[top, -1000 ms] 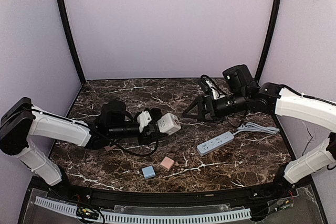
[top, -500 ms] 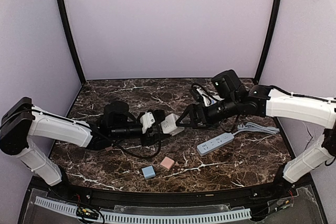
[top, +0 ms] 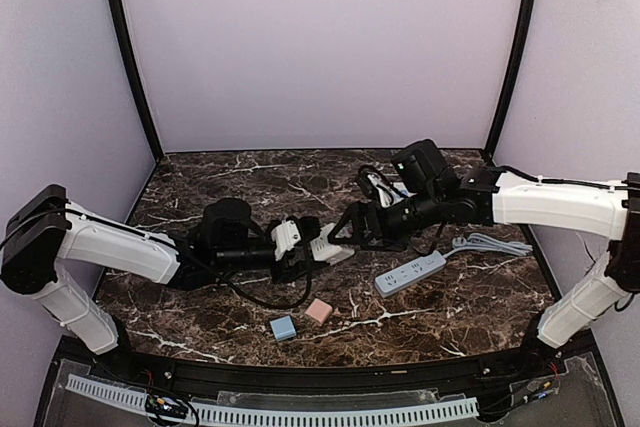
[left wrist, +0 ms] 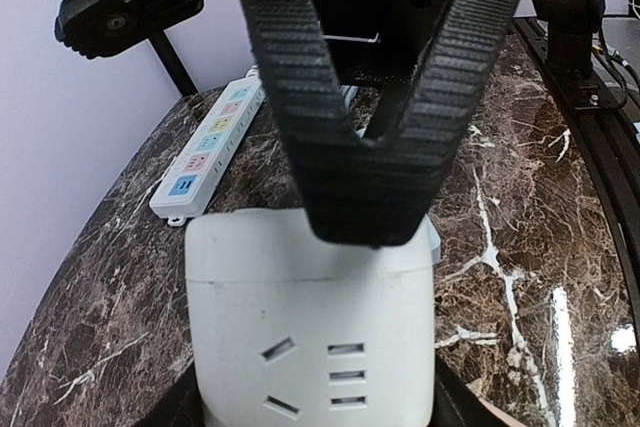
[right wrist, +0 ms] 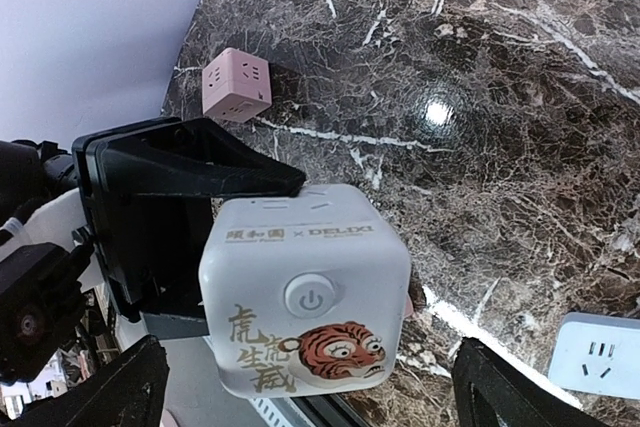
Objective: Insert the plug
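Where the overhead camera looks down, the left gripper (top: 316, 249) has its jaws clamped on a white cube socket (top: 328, 246), held over the middle of the dark marble surface (top: 200, 182). The right gripper (top: 340, 234) faces it, jaws spread wide, tips just beside the cube. A pale power strip (top: 410, 273) lies flat to the right with its grey cord (top: 490, 243). A pink cube (top: 319, 310) and a blue cube (top: 283, 327) sit on the near side.

From the left wrist, the cube's face shows an angled three-pin outlet and flat slots. One ribbed, V-shaped finger (left wrist: 450, 77) of the right gripper overlaps its far edge and blocks much of the view.

From the right wrist, the cube's side carries a power button, a tiger print and DELIXI lettering, with the pink cube on the surface behind
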